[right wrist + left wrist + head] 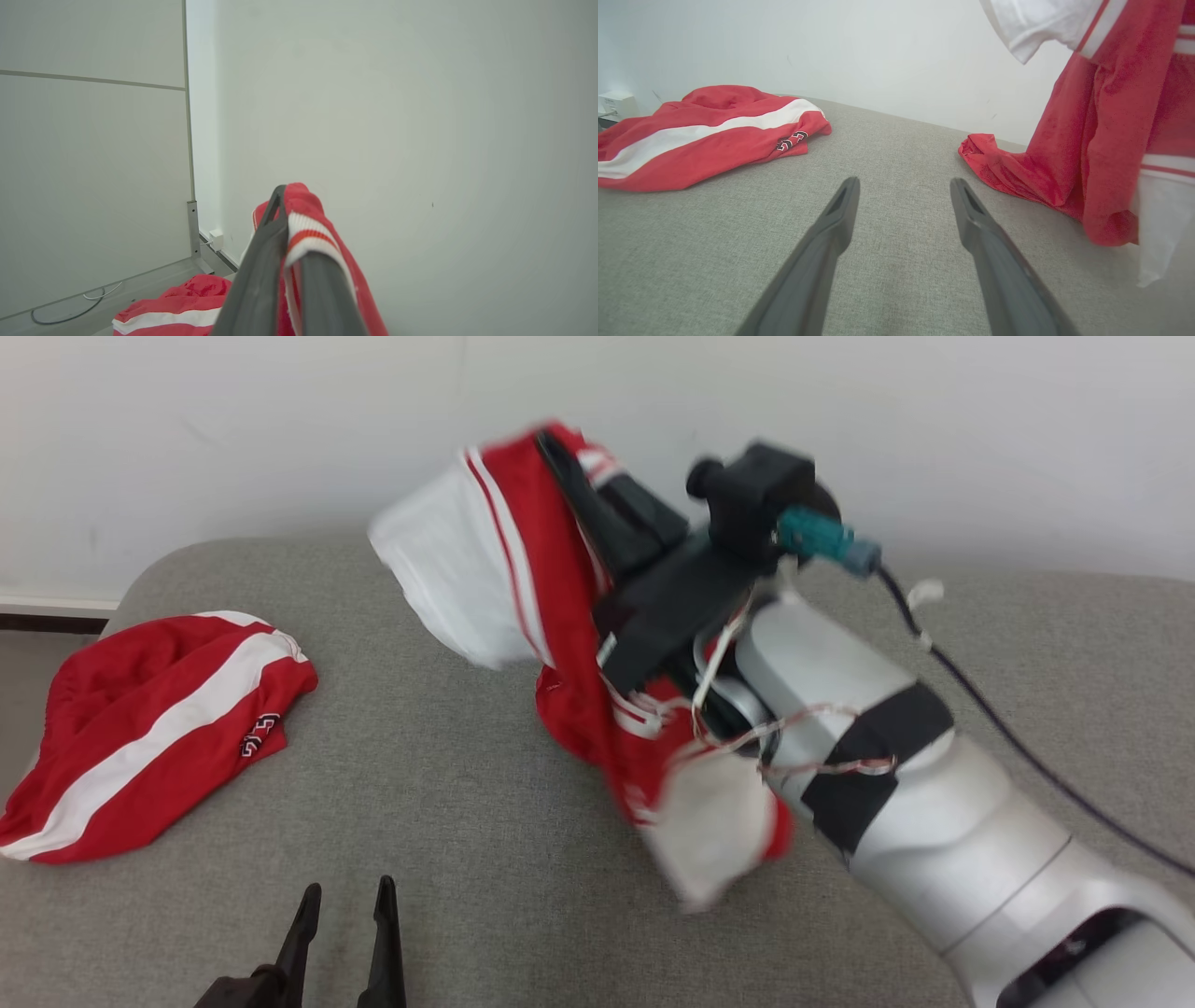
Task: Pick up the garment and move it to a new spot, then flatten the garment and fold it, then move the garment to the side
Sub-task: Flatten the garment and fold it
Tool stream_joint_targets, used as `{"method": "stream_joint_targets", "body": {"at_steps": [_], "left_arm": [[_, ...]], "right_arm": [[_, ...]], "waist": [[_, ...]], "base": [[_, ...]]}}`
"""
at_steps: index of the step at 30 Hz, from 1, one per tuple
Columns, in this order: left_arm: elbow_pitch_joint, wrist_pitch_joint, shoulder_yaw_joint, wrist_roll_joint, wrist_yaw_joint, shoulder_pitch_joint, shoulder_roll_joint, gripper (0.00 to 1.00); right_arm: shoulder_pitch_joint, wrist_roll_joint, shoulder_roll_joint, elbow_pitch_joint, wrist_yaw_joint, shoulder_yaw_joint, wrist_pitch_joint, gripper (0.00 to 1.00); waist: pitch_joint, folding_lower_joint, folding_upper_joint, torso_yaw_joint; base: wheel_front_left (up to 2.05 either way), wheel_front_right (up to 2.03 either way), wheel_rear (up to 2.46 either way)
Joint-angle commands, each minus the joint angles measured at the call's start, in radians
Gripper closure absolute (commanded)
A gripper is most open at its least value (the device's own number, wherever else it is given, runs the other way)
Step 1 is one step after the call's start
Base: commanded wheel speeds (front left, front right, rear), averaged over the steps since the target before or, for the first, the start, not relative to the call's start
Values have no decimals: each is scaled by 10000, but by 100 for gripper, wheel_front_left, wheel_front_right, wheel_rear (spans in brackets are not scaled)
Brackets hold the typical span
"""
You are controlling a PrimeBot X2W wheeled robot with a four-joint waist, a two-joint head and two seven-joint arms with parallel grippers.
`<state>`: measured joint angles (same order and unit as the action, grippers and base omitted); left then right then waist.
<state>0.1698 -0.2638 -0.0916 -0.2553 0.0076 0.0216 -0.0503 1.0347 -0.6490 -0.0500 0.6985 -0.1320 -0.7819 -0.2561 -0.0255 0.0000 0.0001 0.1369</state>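
Evidently mid pick-up: right tool [558, 457] clamps the garment [565, 653] aloft at twelve o'clock; left tool [347, 889] gapes empty at seven. Next: carry it somewhere fresh.

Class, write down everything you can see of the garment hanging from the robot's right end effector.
The lifted garment is red with white panels and thin red-and-white striped trim, in soft, knit-looking fabric. It hangs bunched and crumpled from the shut right end effector, which pinches a striped edge. Its lower red folds rest on the grey cushioned surface. The head view blurs it.
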Motion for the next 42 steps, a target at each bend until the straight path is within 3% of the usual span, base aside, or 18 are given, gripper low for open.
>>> {"method": "stream_joint_targets", "body": {"at_steps": [1,5,7,15,26,27,28,29,34,42], "left_arm": [[7,-11,4,-37,-33,-87,-1,0],[-9,-11,2,-43,-7,-81,0,0],[-17,-11,31,-36,-14,-121,-3,0],[-41,-13,114,-43,-53,-180,0,0],[37,-13,66,48,-135,-415,-2,0],[52,-11,66,48,-142,-448,-5,0],[68,-13,59,64,-158,-483,-3,0],[80,-13,53,69,-167,-514,-3,0],[185,-11,41,102,-224,-474,-3,0],[311,-13,31,15,-180,-84,-3,0]], "right_arm": [[416,76,-6,-85,25,-51,-71,100],[1386,208,-9,-323,25,483,-92,100],[1399,691,-12,-161,25,1485,-78,100],[-257,2068,-465,1401,25,3717,-83,100],[-1765,3017,-1155,3650,25,6507,-86,100],[-1825,3103,-1151,3863,25,6786,-86,80],[-1856,3163,-1112,4023,25,7046,-86,51],[-1881,3227,-1063,4168,25,7284,-86,0],[-2027,3354,-592,4859,25,7550,30,0],[-2656,2770,-183,4701,25,6552,1525,0]], "waist": [[47,0,-1,-58],[47,0,-1,-110],[20,0,-1,-153],[-232,0,-1,-457],[-640,0,-1,-805],[-660,0,-1,-823],[-673,0,-1,-838],[-682,0,-1,-854],[-542,0,-1,-936],[49,0,-1,-1082]], "base": [[0,0,0],[0,0,0],[0,0,0],[0,0,0],[0,0,0],[0,0,0],[0,0,0],[0,0,0],[0,0,0],[0,0,0]]}}
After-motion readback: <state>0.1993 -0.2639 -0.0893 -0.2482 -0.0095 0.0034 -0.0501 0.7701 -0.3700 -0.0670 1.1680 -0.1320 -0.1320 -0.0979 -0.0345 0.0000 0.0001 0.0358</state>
